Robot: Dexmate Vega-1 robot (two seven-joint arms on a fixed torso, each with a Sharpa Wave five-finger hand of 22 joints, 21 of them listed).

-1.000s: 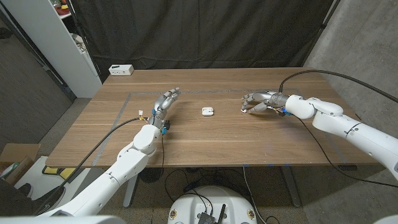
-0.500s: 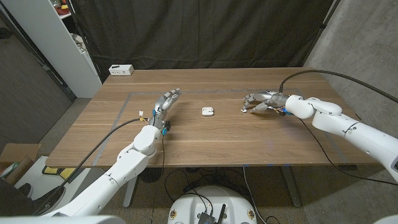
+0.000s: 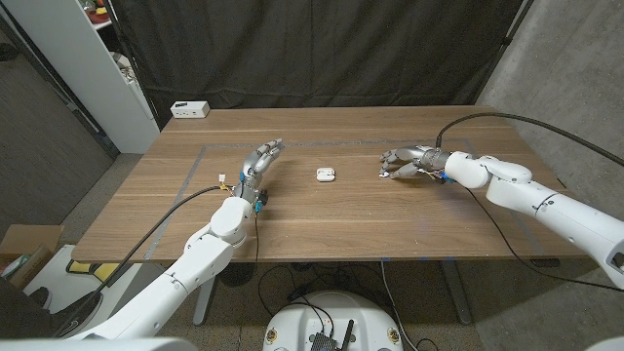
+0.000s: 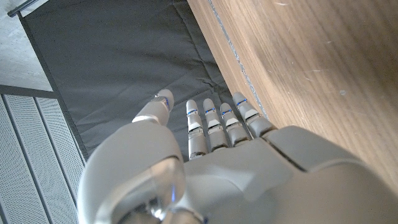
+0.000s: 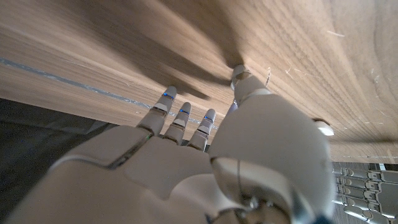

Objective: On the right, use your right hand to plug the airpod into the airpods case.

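The airpods case (image 3: 326,175) sits on the table (image 3: 322,229), between the left robot hand (image 3: 259,161) and the right robot hand (image 3: 402,162). A small box (image 3: 190,109) sits at the far left corner.

A wooden table (image 3: 322,219) carries a thin pale line marked on its top. A small white box (image 3: 190,109) sits at its far left corner. A black curtain (image 3: 322,49) hangs behind. A white shelf unit (image 3: 93,58) stands at left.
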